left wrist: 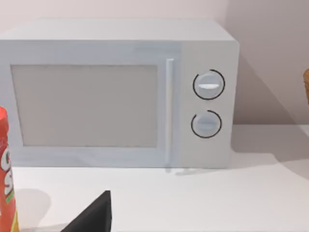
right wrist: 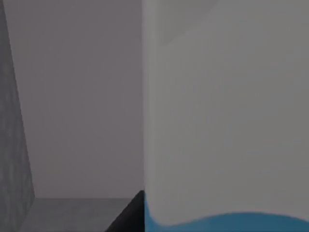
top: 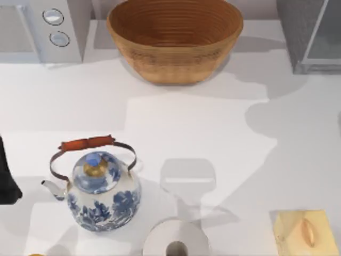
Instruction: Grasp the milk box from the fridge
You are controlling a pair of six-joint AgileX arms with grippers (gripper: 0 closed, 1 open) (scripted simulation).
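**Milk box**: seen very close from the right wrist, a pale face with a blue band along its lower part. It stands inside the fridge, against the plain grey inner wall. The fridge occupies the far right corner of the tabletop in the top view.

**Right hand**: one dark fingertip shows just beside the box's near edge. Whether it is released or clenched on the box cannot be told.

**Left hand**: parked at the left edge of the tabletop, facing the white microwave, an orange can beside it. Its state cannot be told either.

**Step in hand (judgement):** reaching in and closing on the carton. To do it well, the box should sit centred between the fingers before they close, with contact on two flat opposite faces and not on a corner. The approach should run straight, clear of the fridge wall. Squeeze only firmly enough to hold; a carton may dent or twist.

**Also on the tabletop:** wicker basket, blue-and-white kettle, paper roll, pale yellow box.
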